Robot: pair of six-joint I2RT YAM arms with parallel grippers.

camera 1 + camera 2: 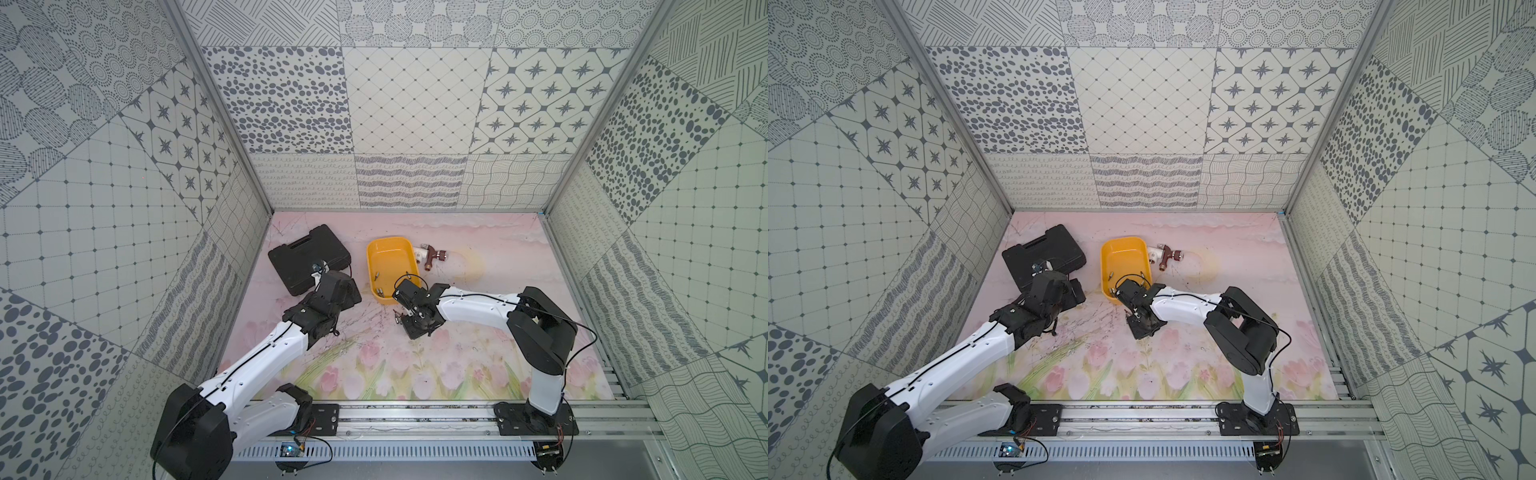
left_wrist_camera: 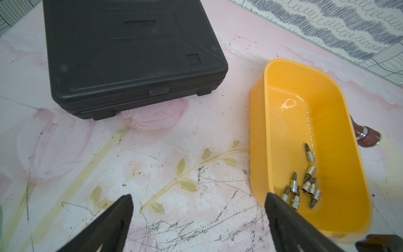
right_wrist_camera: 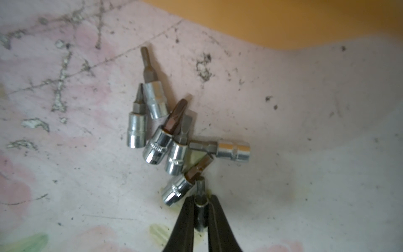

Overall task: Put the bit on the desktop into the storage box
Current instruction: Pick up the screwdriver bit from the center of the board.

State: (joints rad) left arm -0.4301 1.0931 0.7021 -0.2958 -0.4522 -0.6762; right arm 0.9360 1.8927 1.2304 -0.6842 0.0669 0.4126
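The flowered tabletop carried a closed black tool case at the far left. Beside it but apart sat the yellow storage box, open-topped, with a brown tap fitting just past its right wall. The left hand hung between case and box, fingers spread wide around nothing. The right hand was low at the tabletop just off the box's near end, its fingers pinching the body of one small bit. That bit sat at the edge of a huddle of six loose bits lying against one another on the tabletop. Several stored bits lay inside the box at its near end.
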